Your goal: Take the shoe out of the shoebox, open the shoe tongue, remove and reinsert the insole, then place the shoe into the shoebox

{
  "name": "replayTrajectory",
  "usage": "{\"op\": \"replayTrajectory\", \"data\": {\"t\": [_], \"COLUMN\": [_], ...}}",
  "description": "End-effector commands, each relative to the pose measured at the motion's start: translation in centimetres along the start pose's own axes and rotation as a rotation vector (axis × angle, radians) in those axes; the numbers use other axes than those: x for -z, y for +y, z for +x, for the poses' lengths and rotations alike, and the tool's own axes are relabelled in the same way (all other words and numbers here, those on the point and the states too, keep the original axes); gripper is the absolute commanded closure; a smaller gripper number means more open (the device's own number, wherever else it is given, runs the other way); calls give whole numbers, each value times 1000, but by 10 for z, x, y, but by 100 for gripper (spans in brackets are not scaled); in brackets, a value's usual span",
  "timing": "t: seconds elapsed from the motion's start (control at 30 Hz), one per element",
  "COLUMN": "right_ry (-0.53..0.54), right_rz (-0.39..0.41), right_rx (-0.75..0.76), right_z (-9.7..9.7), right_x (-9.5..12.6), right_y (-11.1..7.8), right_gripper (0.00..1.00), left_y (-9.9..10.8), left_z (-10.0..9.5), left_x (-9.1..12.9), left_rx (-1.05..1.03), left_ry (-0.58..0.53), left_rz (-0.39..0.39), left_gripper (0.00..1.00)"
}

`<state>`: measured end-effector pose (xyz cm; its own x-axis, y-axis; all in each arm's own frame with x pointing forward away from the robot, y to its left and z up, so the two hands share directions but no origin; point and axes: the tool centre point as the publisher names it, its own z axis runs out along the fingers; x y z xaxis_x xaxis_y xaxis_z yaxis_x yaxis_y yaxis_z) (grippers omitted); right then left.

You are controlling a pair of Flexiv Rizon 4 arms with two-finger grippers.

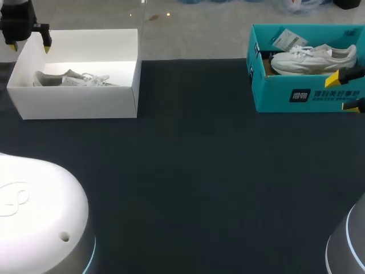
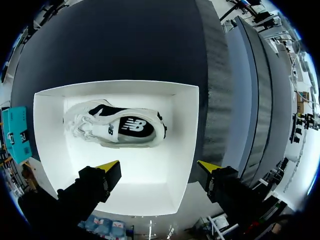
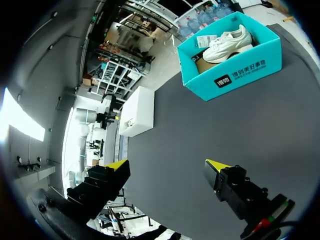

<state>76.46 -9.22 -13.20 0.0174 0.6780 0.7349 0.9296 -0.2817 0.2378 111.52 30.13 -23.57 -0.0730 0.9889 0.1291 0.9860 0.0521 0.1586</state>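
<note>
Left tool (image 2: 160, 166) and right tool (image 3: 170, 165) apart, empty; white shoebox (image 1: 80, 104) wall half hides its shoe (image 1: 74, 79).

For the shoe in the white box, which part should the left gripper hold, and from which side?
Probably the heel collar, coming straight down from above: the shoe lies upright with its opening facing up, so one finger of the open left gripper could go inside, one outside.

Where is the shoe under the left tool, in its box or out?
Inside: the shoe lies on the white shoebox floor, under the open left tool.
</note>
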Motion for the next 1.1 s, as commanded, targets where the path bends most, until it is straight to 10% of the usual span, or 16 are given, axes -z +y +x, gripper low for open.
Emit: {"op": "replayTrajectory", "data": {"t": [0.03, 0.43, 0.97, 1.1], "right_ry": [-119, -590, -590, -573], "right_rz": [2, -183, -183, -217], "right_rx": [47, 172, 172, 104], "right_z": [2, -18, -18, -28], "right_x": [-24, -26, -26, -44], "right_y": [39, 94, 94, 131], "right_gripper": [0, 0, 0, 0], "left_y": [1, -9, -9, -9], "left_z": [-1, 10, 10, 10], "left_x": [17, 35, 36, 36], "left_rx": [3, 32, 38, 38], "left_ry": [12, 23, 27, 27], "left_rz": [17, 14, 9, 9], "left_gripper": [0, 0, 0, 0]}}
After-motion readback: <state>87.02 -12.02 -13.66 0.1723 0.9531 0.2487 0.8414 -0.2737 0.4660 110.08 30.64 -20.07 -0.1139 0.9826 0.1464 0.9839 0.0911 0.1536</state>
